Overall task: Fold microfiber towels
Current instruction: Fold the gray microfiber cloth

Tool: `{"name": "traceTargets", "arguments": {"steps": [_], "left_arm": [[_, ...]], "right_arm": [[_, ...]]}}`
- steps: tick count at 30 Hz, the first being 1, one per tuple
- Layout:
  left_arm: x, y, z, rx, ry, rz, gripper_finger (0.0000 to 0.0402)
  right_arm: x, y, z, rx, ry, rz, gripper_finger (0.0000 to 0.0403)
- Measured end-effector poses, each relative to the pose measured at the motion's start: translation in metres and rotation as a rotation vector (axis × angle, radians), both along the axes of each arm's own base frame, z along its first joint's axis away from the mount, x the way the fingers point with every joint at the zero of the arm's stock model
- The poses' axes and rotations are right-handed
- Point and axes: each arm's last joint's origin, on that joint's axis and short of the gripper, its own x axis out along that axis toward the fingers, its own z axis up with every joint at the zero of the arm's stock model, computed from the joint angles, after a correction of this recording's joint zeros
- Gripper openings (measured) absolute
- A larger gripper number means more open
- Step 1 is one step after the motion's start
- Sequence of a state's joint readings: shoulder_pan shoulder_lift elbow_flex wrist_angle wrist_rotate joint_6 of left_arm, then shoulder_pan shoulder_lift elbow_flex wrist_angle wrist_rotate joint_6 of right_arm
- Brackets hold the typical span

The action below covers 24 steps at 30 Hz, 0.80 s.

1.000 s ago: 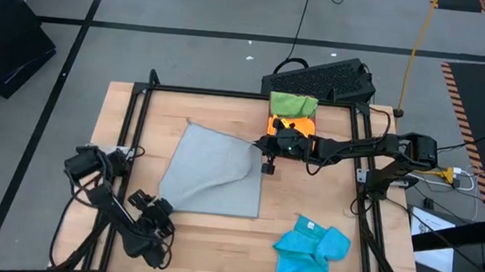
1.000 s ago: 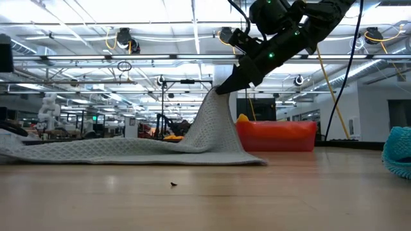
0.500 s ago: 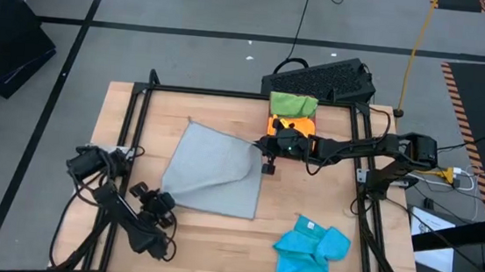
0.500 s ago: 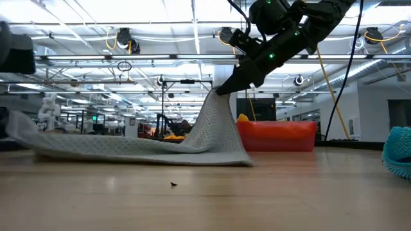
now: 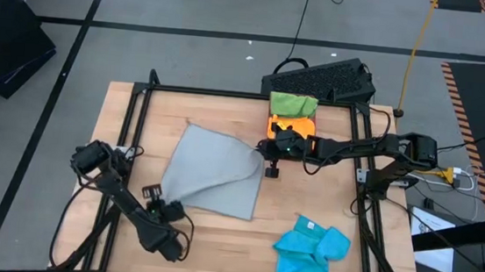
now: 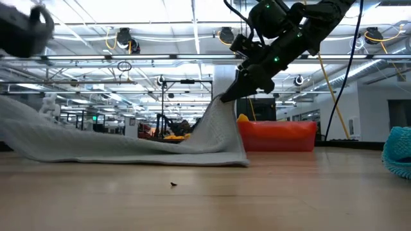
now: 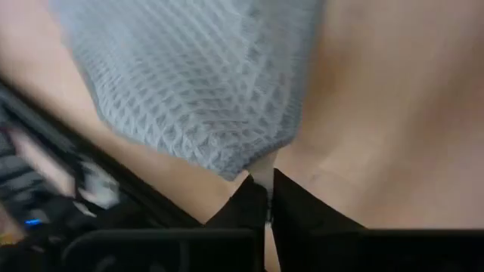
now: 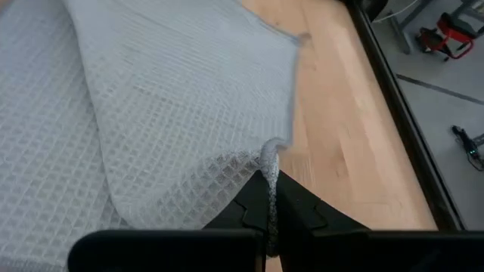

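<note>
A grey microfiber towel lies spread on the wooden table, with two opposite corners raised. My left gripper is shut on its near-left corner and shows blurred at the low view's upper left. My right gripper is shut on its far-right corner, held well above the table. The towel's middle rests on the table. A crumpled bright blue towel lies at the near right. Orange and bright green towels sit in a pink-red tray. My left gripper pinches the towel's near-left corner tip between its two fingers, slanting down from the near left. The corner is lifted off the table and the cloth slopes down from it. My right gripper pinches the towel's far-right corner between its two fingers, slanting down from the table's right. The corner is raised, and the cloth hangs from it in a steep slope to the table.
A black case lies beyond the table's far edge. Black frame rails run along the left, far and right sides. Bare wood shows along the near edge between the grey and blue towels.
My left gripper has moved to the grey towel's near-left corner, shut on it and risen, rolling as it went. That corner has come up off the table while the towel's middle has stayed down. My right gripper has kept the far-right corner raised, tipping slightly.
</note>
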<state>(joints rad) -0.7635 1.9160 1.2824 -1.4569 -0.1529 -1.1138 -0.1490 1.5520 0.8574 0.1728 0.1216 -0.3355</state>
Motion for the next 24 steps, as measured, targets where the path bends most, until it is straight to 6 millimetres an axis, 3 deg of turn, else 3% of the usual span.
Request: {"name": "traceTargets", "arguments": {"steps": [6, 12, 17, 24], "left_arm": [[0.010, -0.017, 0.036, -0.090, -0.025, 0.041, 0.0063], [0.014, -0.026, 0.055, -0.105, -0.116, 0.142, 0.0154], [0.009, -0.034, 0.058, -0.096, -0.157, 0.155, 0.0212], [-0.006, -0.042, 0.051, 0.073, -0.392, 0.151, 0.0222]], "right_arm": [[0.000, 0.000, 0.000, -0.016, 0.003, 0.013, 0.0004], [0.000, 0.000, 0.000, -0.033, 0.008, 0.025, 0.0004], [0.000, 0.000, 0.000, -0.041, 0.011, 0.029, 0.0004], [0.001, 0.000, 0.001, -0.037, -0.006, 0.042, 0.0004]]}}
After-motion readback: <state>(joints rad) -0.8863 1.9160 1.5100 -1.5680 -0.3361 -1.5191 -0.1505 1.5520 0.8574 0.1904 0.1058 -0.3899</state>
